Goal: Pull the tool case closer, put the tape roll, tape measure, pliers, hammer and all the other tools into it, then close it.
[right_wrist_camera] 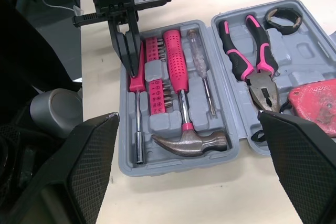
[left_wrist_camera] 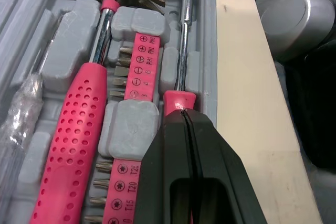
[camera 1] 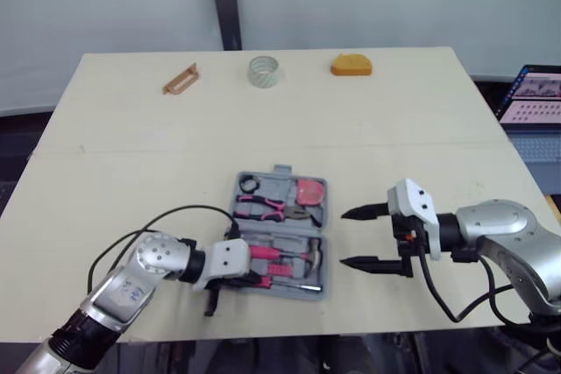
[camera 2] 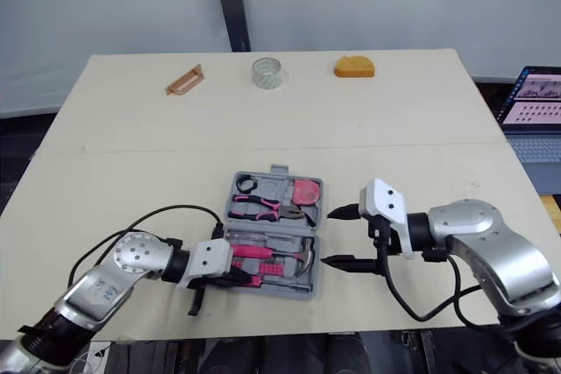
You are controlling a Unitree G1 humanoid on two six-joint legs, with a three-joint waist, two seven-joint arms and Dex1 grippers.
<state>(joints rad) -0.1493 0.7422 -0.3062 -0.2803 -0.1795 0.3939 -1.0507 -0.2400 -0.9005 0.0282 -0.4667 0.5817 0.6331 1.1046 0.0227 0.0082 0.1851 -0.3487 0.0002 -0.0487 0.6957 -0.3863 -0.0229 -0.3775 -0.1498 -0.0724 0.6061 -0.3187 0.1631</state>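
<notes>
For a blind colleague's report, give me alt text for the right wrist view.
An open grey tool case holds a pink-handled hammer, pliers and a driver, whose handle the left gripper touches with shut fingers. The open right gripper frames the case.

**Plastic, steel and a matt table**

The tool case [right_wrist_camera: 307, 51] is grey moulded plastic, matt throughout. The hammer [right_wrist_camera: 178, 93] has a dull brownish metal head, a bright polished shaft and a pink dimpled grip. The pliers [right_wrist_camera: 258, 71] have smooth pink-and-black grips over grey, unpolished steel. The tape measure [right_wrist_camera: 315, 103] has a red, mottled plastic shell, and the black tape roll [right_wrist_camera: 283, 17] has a slight sheen. The driver [right_wrist_camera: 137, 119] – pink plastic handle, glossy metal shaft – sits beside a pink plastic bit strip [left_wrist_camera: 140, 61] holding steel bits.

The left gripper [left_wrist_camera: 182, 115] has smooth black plastic fingers [left_wrist_camera: 210, 161]; the right gripper [camera 1: 343, 237] has fingers [right_wrist_camera: 94, 166] with a fine cross-hatched grain.

The table [camera 1: 131, 155] is pale, matt and smooth. At its far edge are a translucent roll [camera 1: 264, 71] and a matt orange sponge [camera 1: 351, 65].
</notes>
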